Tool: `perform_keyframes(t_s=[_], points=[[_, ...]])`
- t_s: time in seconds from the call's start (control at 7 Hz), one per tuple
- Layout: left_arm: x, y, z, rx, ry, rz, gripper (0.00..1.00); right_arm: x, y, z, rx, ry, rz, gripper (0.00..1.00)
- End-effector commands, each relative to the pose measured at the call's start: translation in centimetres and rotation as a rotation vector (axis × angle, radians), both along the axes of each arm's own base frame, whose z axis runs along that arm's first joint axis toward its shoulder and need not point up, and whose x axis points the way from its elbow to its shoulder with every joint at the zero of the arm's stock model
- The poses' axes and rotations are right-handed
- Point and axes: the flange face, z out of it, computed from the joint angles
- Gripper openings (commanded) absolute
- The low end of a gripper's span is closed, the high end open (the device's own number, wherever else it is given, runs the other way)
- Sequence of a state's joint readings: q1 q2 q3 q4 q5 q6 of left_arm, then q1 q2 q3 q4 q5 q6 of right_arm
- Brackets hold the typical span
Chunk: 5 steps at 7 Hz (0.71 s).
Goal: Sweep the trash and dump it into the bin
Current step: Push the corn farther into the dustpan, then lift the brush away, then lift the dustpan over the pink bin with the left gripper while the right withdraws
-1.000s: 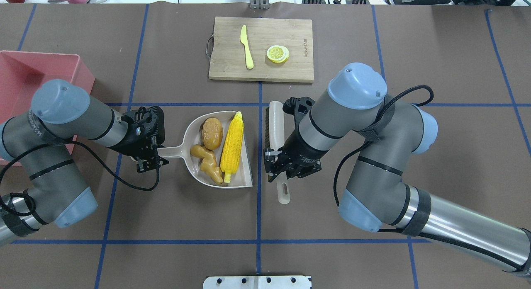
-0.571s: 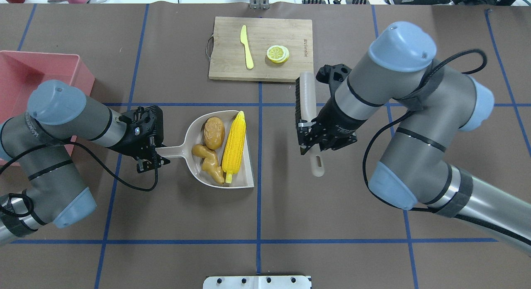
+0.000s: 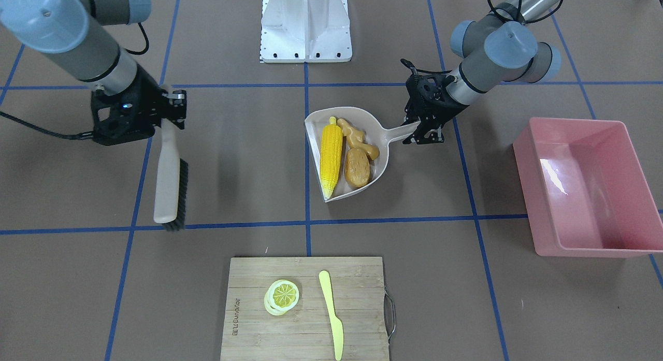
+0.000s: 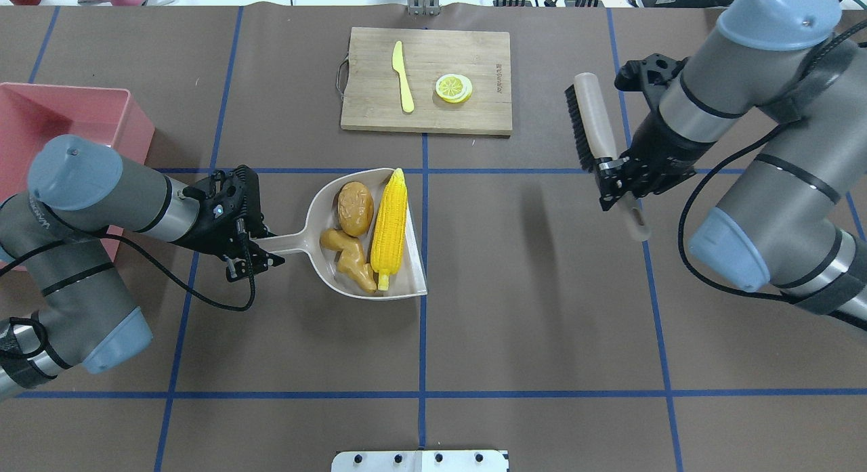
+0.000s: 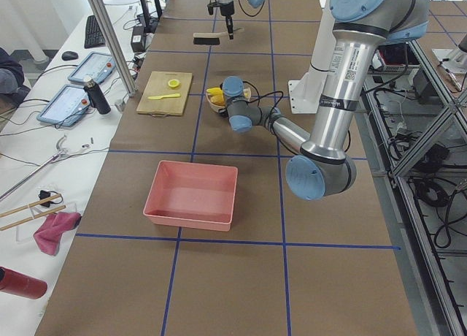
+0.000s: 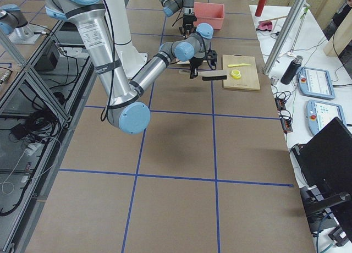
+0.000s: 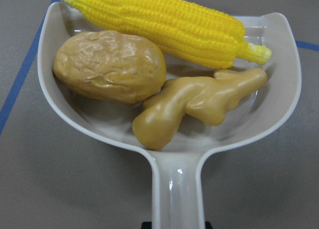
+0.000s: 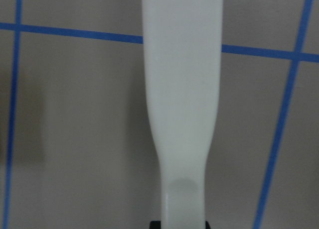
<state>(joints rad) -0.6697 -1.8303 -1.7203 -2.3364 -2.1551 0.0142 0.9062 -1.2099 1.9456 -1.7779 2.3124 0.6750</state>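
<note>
Left tool clamped on dustpan handle; right tool clamped on brush near board edge

Cutting board: brand mark burnt along the short edge beside the lemon slices, letters too small to read. Left arm: printed lettering, likewise illegible.

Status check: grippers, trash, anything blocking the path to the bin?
Left gripper shut on dustpan handle. Right gripper shut on brush. Corn, potato, ginger in dustpan, not dumped. Path to bin open.
</note>
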Motion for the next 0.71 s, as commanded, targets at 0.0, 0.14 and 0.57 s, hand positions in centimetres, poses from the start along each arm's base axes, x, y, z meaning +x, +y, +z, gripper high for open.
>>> perform_keyframes(t_s=[0.0,0.14,0.57], points=[[-1.8,-0.1,0.6,-0.031,0.054,-0.041,0.0,5.6,0.0,7.2,0.006,0.098,-0.067,0.0],[-5.2,-1.3,2.0,-0.045,0.064,-0.089,0.0,6.5,1.2,10.4,-0.048,0.131,-0.065,0.0],[-21.9,-2.8,8.3,-0.171,0.05,-0.241,0.0,8.9,5.1,17.3,-0.174,0.181,0.003,0.0]])
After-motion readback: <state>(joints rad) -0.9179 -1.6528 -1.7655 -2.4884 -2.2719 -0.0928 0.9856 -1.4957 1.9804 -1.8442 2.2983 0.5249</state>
